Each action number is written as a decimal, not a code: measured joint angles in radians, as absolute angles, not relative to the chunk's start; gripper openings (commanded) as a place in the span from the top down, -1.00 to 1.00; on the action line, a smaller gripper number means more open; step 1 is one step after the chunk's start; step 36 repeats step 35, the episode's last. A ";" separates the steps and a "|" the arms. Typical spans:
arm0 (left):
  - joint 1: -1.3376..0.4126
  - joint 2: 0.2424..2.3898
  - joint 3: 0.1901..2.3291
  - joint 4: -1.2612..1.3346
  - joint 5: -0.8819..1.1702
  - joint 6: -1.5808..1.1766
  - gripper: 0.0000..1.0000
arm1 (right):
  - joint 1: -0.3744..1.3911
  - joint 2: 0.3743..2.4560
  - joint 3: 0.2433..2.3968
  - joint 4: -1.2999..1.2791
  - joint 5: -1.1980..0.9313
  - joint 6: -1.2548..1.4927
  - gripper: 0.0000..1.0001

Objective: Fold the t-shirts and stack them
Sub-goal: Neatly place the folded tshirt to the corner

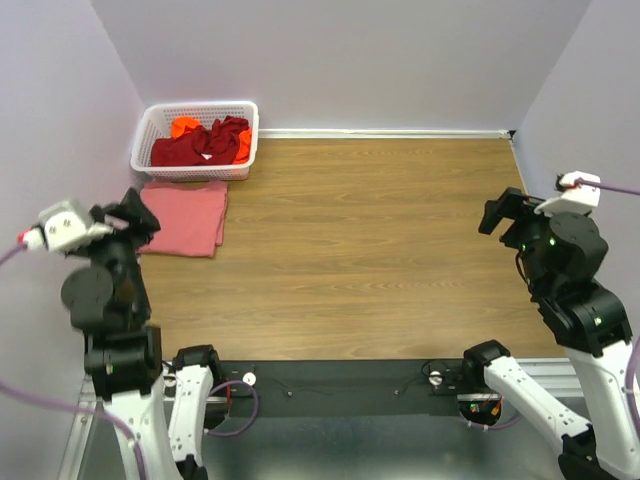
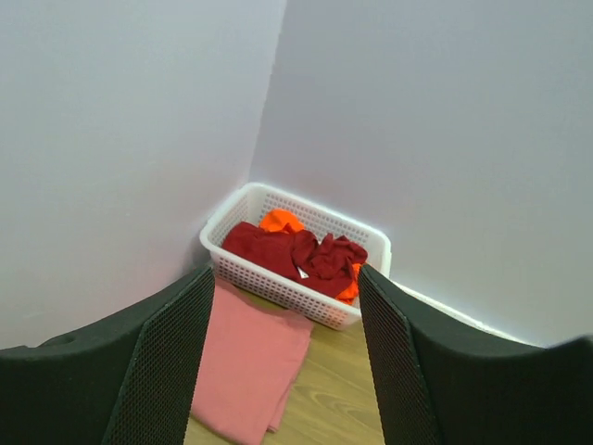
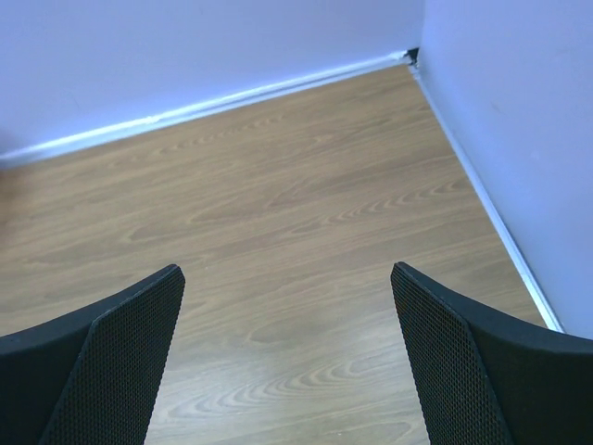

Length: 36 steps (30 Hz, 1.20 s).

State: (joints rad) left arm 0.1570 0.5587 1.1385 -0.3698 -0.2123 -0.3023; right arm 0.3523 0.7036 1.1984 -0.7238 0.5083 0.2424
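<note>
light: bright, even | shadows: soft, faint | glare: pale band at wall foot (image 3: 232, 95) | focus: left arm motion-blurred in top external view

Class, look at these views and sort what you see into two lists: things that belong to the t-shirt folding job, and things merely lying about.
Belongs to the job: salmon-pink t-shirt, folded; dark red t-shirt, crumpled; orange t-shirt, crumpled.
Merely there: white basket, holding the two crumpled shirts; wooden table.
</note>
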 measured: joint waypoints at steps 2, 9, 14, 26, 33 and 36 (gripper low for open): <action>0.155 0.465 1.139 -0.421 -0.242 -0.304 -0.73 | 0.352 0.662 1.186 -0.717 0.523 0.242 -1.00; 0.155 0.239 1.189 -0.511 -0.344 -0.296 -0.97 | 0.352 0.547 1.139 -0.628 0.540 0.196 -1.00; 0.155 0.119 1.172 -0.527 -0.426 -0.288 -0.97 | 0.352 0.477 1.074 -0.563 0.541 0.155 -1.00; 0.155 0.059 1.070 -0.479 -0.438 -0.320 -0.97 | 0.352 0.456 1.027 -0.503 0.511 0.102 -1.00; 0.155 0.059 0.997 -0.467 -0.431 -0.356 -0.97 | 0.352 0.439 1.023 -0.473 0.507 0.087 -1.00; 0.155 0.059 0.986 -0.455 -0.429 -0.361 -0.97 | 0.352 0.437 1.023 -0.468 0.507 0.085 -1.00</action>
